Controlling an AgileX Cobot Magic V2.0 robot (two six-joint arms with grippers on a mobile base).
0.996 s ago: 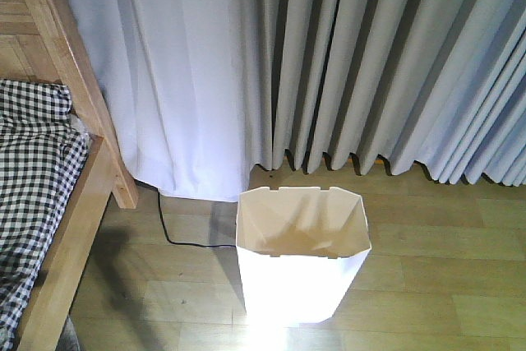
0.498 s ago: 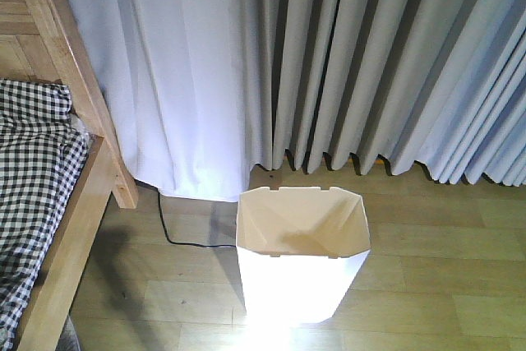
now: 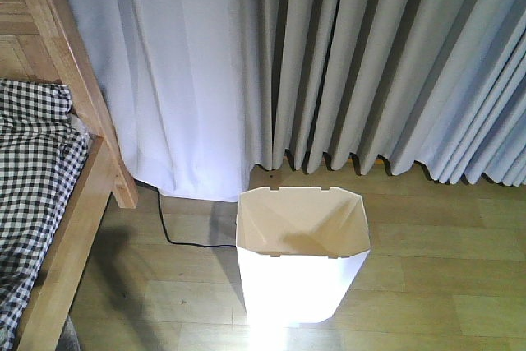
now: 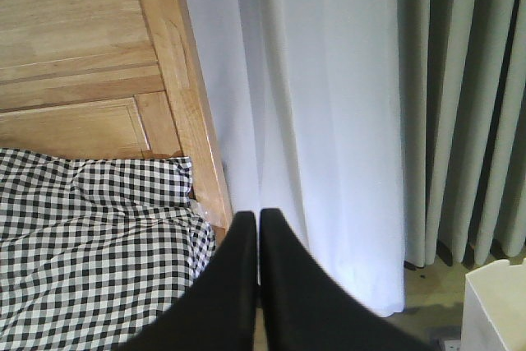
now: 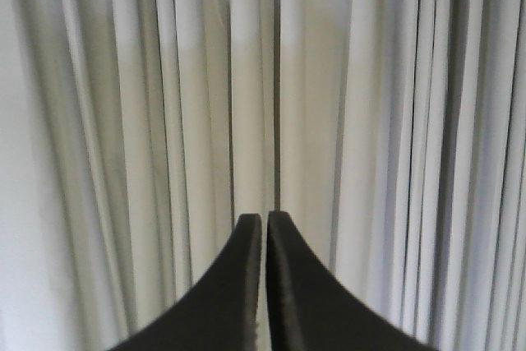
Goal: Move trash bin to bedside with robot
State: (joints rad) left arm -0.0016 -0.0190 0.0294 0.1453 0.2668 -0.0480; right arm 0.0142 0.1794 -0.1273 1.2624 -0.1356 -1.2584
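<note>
1. Fingers of the left gripper (image 4: 259, 218) pressed together, nothing between them; they fill the bottom centre of the left wrist view, pointing at the white curtain (image 4: 329, 121).
2. Right gripper (image 5: 264, 218) likewise closed on nothing, bottom centre of its view, aimed at the grey pleated curtain (image 5: 263, 80).
3. Trash bin (image 3: 302, 265) stands upright on the wooden floor (image 3: 444, 285), lower centre of the front view; white outside, cream inside, octagonal rim, no gripper touching it.
4. Bed (image 3: 70, 228) runs down the left edge, checked bedding (image 3: 37, 162) on it; apart from the bin, bare floor between.
5. Black cable (image 3: 177, 240) lies on the floor between bed post and bin.
6. Curtains hang behind, hems near the floor just beyond the bin.
</note>
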